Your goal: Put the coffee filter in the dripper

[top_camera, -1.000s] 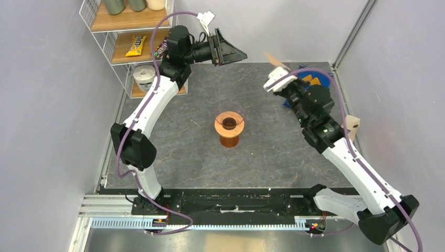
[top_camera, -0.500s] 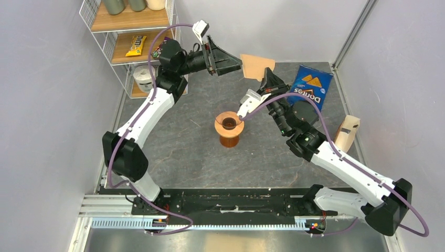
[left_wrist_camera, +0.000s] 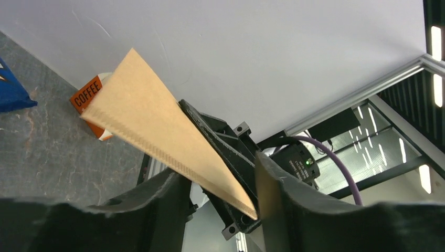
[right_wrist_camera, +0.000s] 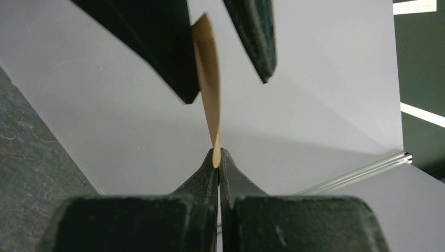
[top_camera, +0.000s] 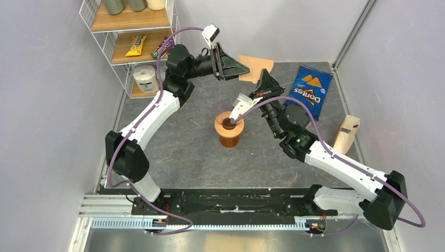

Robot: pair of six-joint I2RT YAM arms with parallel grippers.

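Pinching one edge of the coffee filter (top_camera: 255,66) between fingers pressed together, the right hand (top_camera: 264,76) holds the paper up over the far part of the desk (top_camera: 173,152), beyond the dripper (top_camera: 229,138). The right wrist view shows the grip plainly: the two dark fingertips meet on the thin brown edge, and the sheet rises from them edge-on, flat or nearly so, not opened into a cone. The left hand (top_camera: 241,69) meets the same sheet from the opposite side with its fingers spread, one on each face. One finger sits just beside or against the paper and the other stands apart, so it is not gripping.

The filter's long axis runs across between the two hands, roughly left to right from above. Which end is the cone's tip I cannot tell. The dripper stands upright, nearer the arm bases than the filter and a little to the left of it, its wide rim up and nothing in it. The right arm is the nearer one, its wrist hanging just beside the rim.

The likely next move is for the left hand to close and help spread the paper. If it goes down flat, it may simply lie across the rim. The blue crisp bag (top_camera: 310,88) lies well apart.
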